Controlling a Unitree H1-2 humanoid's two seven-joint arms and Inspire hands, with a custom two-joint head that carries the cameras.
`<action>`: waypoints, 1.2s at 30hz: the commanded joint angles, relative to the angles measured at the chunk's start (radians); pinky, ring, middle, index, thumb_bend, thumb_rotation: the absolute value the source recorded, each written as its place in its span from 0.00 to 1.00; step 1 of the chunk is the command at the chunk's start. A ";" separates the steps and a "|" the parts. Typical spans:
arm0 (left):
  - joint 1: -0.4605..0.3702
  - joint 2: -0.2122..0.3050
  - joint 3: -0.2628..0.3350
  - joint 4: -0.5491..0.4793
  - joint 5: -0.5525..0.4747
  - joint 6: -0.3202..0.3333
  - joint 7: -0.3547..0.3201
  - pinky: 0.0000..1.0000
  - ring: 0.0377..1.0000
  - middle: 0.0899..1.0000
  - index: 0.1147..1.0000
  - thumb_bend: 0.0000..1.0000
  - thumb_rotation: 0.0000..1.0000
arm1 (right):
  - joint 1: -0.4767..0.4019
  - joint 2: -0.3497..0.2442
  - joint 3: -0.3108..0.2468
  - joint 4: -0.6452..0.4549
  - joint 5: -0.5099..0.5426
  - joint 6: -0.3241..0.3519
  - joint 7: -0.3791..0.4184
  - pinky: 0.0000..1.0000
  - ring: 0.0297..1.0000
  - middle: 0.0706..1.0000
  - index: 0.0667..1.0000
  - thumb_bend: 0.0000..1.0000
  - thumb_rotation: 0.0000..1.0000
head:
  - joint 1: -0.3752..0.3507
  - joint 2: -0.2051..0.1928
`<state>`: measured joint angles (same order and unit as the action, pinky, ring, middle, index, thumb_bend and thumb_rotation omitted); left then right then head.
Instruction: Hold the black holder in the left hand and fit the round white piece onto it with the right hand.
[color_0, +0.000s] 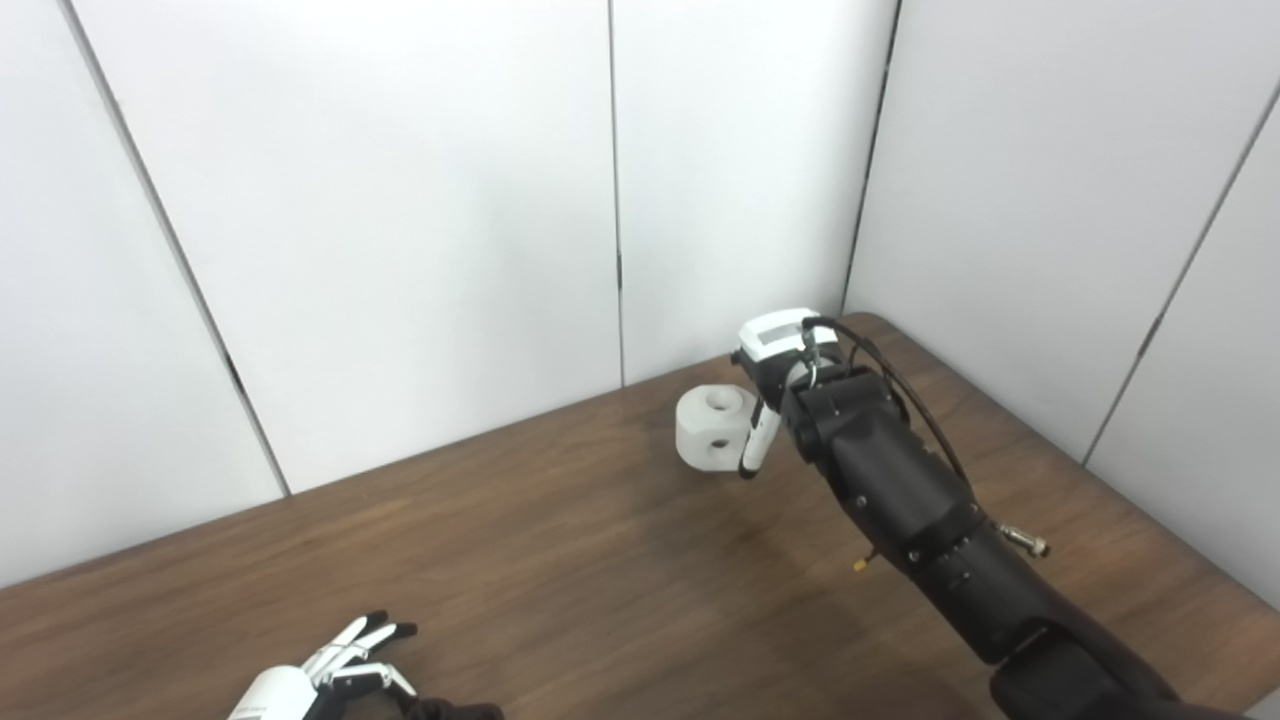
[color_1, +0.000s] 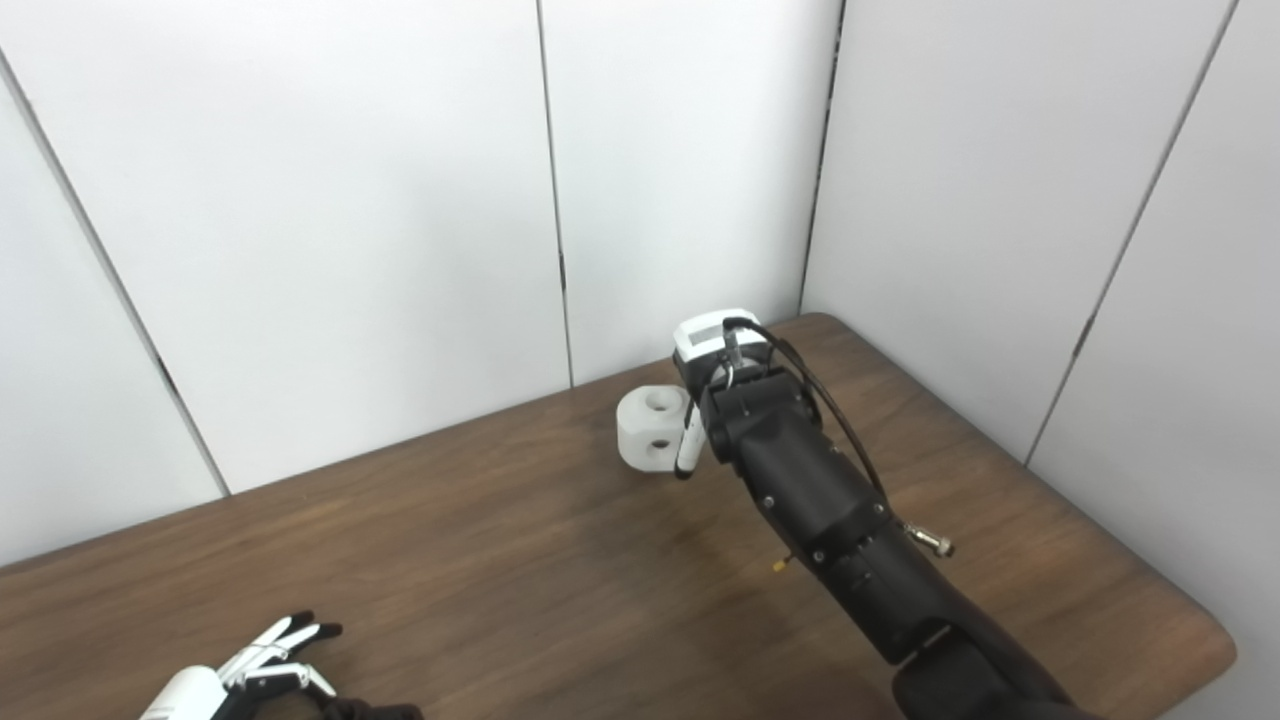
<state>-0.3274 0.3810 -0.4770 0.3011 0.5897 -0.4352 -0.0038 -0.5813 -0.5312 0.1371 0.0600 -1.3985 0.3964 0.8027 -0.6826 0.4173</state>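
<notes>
Left hand (color_0: 320, 670) sits low at the near table edge, fingers spread, holding nothing. White piece (color_0: 712, 428) is at the far side of the table (color_0: 520, 540), near the wall corner. My right hand (color_0: 775, 385) is against its right side; whether it grips, I cannot tell. I see no black holder.

You face a brown wood-grain table (color_0: 560, 540) with a rounded far right corner, set into a corner of the room. White wall panels (color_0: 400, 220), divided by thin dark vertical seams, enclose it behind and on your right. Lighting is even and diffuse.
</notes>
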 joint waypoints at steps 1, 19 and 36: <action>0.043 0.026 -0.028 0.047 0.047 0.007 -0.055 0.89 0.95 0.87 0.42 0.52 0.05 | -0.058 -0.021 -0.003 0.006 0.011 0.003 -0.065 0.94 0.99 0.98 0.83 1.00 0.37 | 0.000 0.001; 0.065 0.031 -0.021 -0.009 0.022 0.026 -0.091 0.85 0.93 0.88 0.42 0.52 0.05 | -0.090 -0.018 0.066 0.171 0.112 0.031 -0.227 0.95 0.96 0.94 0.79 0.93 0.31 | 0.030 0.016; 0.092 0.043 -0.008 -0.098 0.016 0.080 -0.143 0.81 0.91 0.87 0.42 0.52 0.05 | -0.055 -0.021 0.089 0.209 0.240 0.002 -0.509 0.90 0.81 0.74 0.45 0.53 0.14 | 0.054 0.039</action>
<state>-0.2772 0.3962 -0.4634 0.1858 0.5870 -0.3960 -0.0552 -0.6061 -0.5242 0.2305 0.2935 -1.1601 0.4013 0.3396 -0.6289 0.4541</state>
